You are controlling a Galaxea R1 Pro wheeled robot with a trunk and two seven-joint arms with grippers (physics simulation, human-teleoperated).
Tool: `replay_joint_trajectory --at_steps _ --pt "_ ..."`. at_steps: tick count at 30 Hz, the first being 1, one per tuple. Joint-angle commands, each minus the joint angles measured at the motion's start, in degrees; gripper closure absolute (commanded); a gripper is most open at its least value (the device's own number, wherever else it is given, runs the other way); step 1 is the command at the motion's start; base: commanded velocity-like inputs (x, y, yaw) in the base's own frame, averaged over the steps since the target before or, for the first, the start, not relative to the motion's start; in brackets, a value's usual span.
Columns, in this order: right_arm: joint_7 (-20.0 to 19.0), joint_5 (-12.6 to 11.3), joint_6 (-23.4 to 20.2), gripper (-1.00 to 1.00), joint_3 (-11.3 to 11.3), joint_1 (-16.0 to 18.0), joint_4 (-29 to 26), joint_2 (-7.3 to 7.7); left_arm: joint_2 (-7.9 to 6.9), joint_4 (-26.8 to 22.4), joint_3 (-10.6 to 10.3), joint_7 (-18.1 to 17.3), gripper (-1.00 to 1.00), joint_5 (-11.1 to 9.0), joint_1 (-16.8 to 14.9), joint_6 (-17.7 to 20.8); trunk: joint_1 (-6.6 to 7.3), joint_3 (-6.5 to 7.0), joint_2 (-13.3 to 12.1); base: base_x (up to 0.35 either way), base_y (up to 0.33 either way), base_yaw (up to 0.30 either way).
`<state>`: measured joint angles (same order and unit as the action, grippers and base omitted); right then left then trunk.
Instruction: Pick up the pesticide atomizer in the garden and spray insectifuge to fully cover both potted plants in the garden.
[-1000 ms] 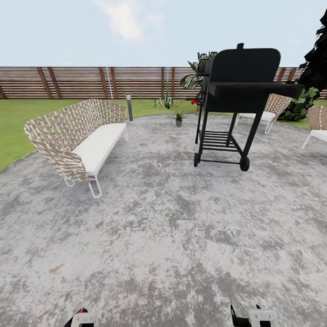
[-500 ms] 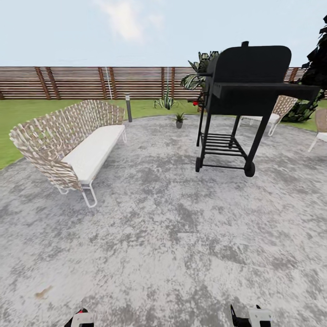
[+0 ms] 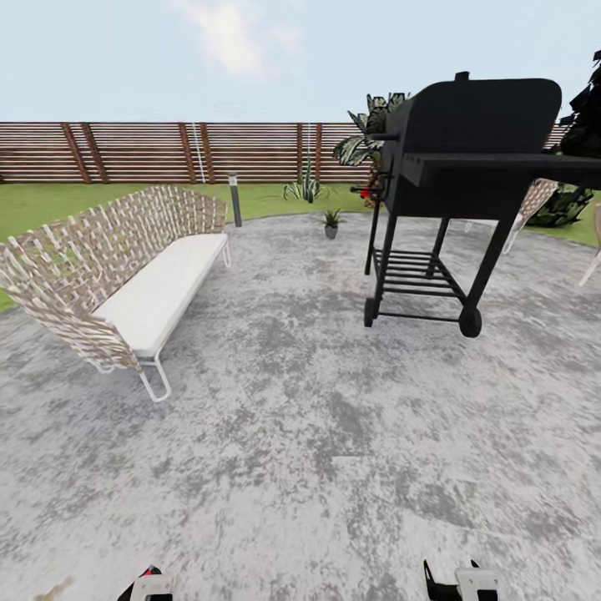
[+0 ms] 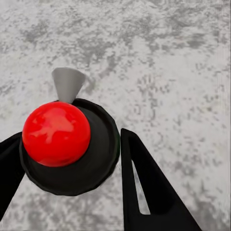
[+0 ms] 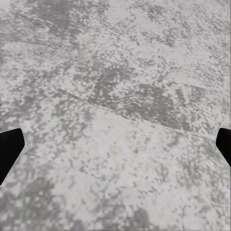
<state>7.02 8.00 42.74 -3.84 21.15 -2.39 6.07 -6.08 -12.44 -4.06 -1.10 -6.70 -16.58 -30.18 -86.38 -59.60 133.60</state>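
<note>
Rolling forward has brought the grill (image 3: pixel 455 179) closer, the left gripper (image 4: pixel 72 159) clamped on the atomizer (image 4: pixel 67 142), the right gripper (image 5: pixel 115 144) spread wide, 1 potted plant (image 3: pixel 331 222) beyond the grill, whose wheels could snag the base.

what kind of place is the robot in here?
An outdoor garden patio, it seems: grey paved ground with a woven bench and a black barbecue grill, backed by lawn and a brown slatted fence under open sky.
</note>
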Motion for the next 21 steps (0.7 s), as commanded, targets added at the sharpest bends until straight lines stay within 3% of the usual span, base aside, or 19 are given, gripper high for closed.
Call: replay_joint_trajectory --at_steps 1,21 --pt "0.3 0.6 0.1 -1.0 -0.4 0.0 0.1 0.0 -0.03 0.0 -0.4 -0.1 1.0 -0.6 0.0 -0.2 -0.02 -0.05 0.0 0.34 0.052 0.0" --pt "0.3 0.6 0.1 -1.0 -0.4 0.0 0.1 0.0 0.01 0.0 -0.4 -0.1 1.0 -0.6 0.0 -0.3 -0.02 -0.05 0.0 0.34 0.004 0.0"
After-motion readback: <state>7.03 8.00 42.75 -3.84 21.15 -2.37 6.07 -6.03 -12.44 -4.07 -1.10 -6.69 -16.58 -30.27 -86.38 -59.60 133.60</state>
